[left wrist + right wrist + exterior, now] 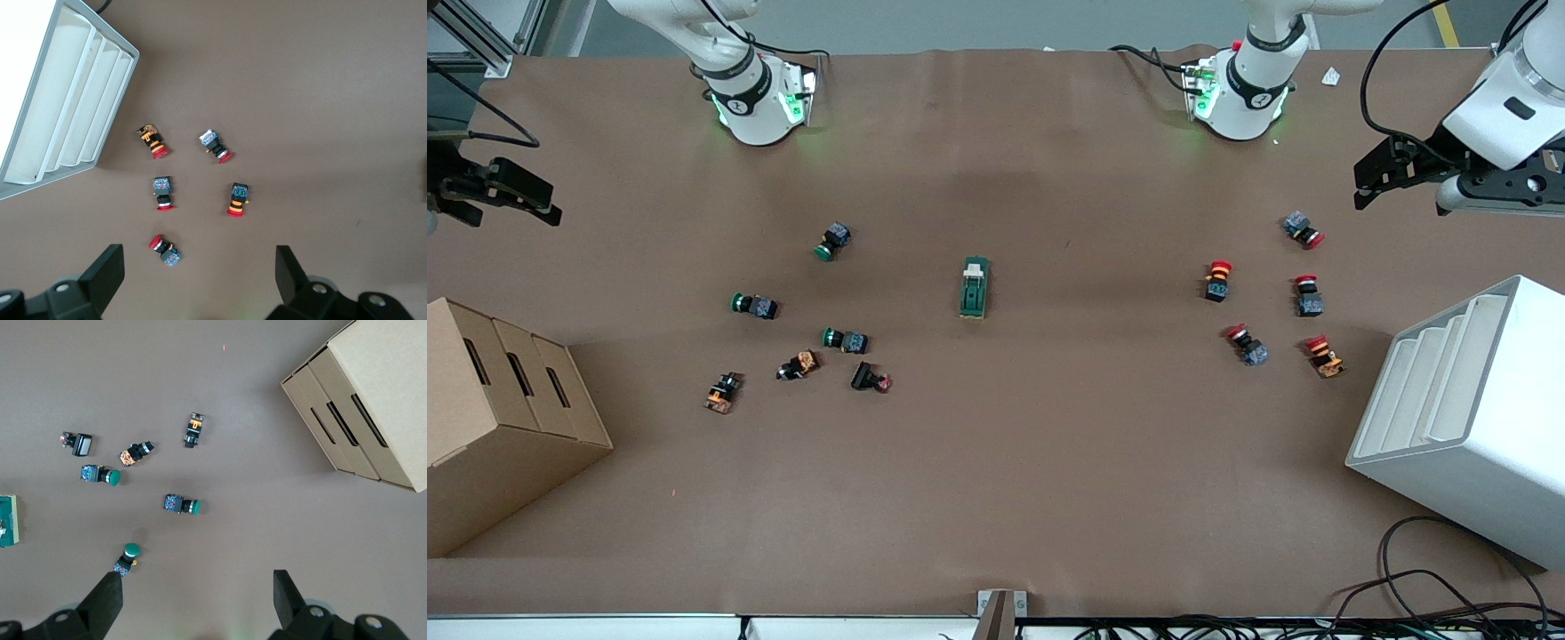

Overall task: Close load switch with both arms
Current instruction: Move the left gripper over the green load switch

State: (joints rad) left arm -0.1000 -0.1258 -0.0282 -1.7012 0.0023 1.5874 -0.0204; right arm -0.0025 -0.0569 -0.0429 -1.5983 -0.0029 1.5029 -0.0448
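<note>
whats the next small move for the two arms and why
Probably bring both grippers in toward the load switch. It lies untouched mid-table between the green-capped and red-capped push-buttons. The left gripper hangs open at the left arm's end of the table, by the white rack; the right gripper hangs open at the right arm's end, above the cardboard box.

1. Brown tabletop (1049,462) carries the load switch (975,287) at centre.
2. Green push-buttons (845,340) lie toward the right arm's end, red push-buttons (1307,294) toward the left arm's.
3. Cardboard box (489,418) and white rack (1467,418) (one at each end).
</note>
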